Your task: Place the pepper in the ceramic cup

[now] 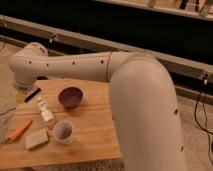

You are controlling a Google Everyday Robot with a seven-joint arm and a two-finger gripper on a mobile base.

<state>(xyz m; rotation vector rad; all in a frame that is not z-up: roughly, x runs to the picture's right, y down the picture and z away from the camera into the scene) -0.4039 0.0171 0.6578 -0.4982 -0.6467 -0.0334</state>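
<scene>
The pepper (pixel 19 131) lies flat on the worktop (pixel 95 131), not held, just in front of the jaws and slightly to the right of them in the camera view. Its pointed end aims back up towards them.

The gripper (pixel 6 107) shows only as a pale grey shape at the picture's left edge, hanging under the arm's rounded wrist (pixel 29 65) at the worktop's left end. Whether the jaws stand wide or narrow I cannot tell, and nothing is seen between them.

Right of the jaws and a little farther back lies a short dark bar (pixel 32 94). Beyond that on the same side, a slim clear bottle (pixel 46 111) lies on the wood. A tan sponge block (pixel 36 139) sits just beside the pepper, on the side away from the jaws.

The ceramic cup (pixel 63 131) stands upright beyond the sponge, right of the jaws and well apart from them, with its mouth open to the camera. The dark purple bowl (pixel 70 96) sits behind the cup, farther right again. The white arm (pixel 145 115) sweeps in from the right and fills that side.
</scene>
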